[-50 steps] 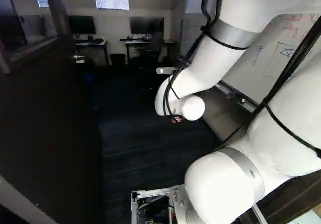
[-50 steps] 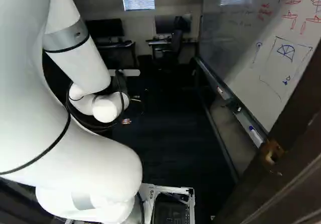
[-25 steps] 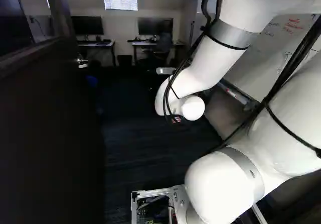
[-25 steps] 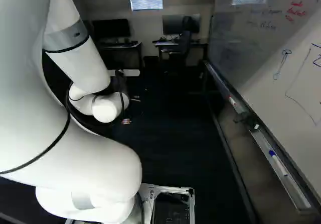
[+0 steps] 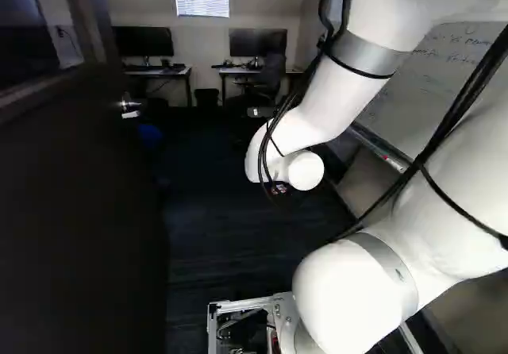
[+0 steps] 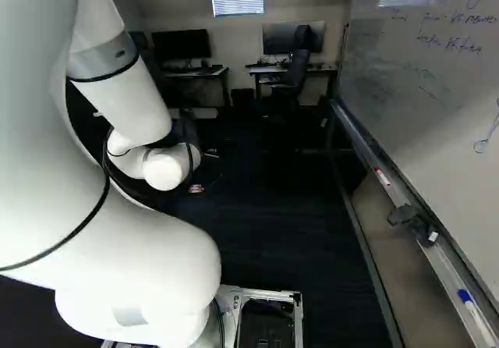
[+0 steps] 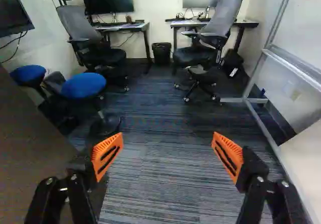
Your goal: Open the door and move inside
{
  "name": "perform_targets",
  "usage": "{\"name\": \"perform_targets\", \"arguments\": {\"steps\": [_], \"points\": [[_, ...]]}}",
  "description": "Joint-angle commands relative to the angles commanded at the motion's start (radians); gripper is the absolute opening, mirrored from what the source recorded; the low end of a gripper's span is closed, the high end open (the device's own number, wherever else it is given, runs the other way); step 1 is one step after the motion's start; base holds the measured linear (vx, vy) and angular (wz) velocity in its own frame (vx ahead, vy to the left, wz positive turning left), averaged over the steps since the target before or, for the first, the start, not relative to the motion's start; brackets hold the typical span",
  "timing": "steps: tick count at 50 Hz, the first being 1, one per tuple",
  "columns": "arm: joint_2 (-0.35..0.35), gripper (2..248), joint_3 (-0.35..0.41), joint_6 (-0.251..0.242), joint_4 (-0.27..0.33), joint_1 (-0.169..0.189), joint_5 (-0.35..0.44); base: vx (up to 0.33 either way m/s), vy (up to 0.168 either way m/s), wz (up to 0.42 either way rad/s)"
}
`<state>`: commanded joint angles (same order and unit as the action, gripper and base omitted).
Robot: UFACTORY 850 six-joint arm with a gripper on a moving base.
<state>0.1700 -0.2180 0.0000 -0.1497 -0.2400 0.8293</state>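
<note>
Dark striped carpet (image 7: 160,174) runs away from me to the far wall. A whiteboard (image 6: 437,83) stands along the right, near to far. The door (image 5: 79,227) stands open on the near left, its dark face running into the room beside me. Two desks (image 6: 273,70) sit at the far wall, left and right, each with a monitor (image 6: 182,44) and a gray office chair (image 7: 220,18) by it. Two blue-topped stools (image 7: 84,85) are left, past the door, and a black bin (image 7: 161,53) stands between the desks. My claw (image 6: 187,132) is ahead of me, its two orange-padded fingers spread wide with nothing between them. The door's handle (image 5: 128,105) sticks out on the left, apart from my claw. Smallest, a red marker (image 6: 381,176) lies on the right, on the whiteboard's ledge.
</note>
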Motion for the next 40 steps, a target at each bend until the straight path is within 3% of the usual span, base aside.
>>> {"name": "perform_targets", "arguments": {"steps": [40], "points": [[0.0, 247, 0.0, 0.0, 0.0, 0.0, 0.0, 0.274, 0.006, -0.009]]}}
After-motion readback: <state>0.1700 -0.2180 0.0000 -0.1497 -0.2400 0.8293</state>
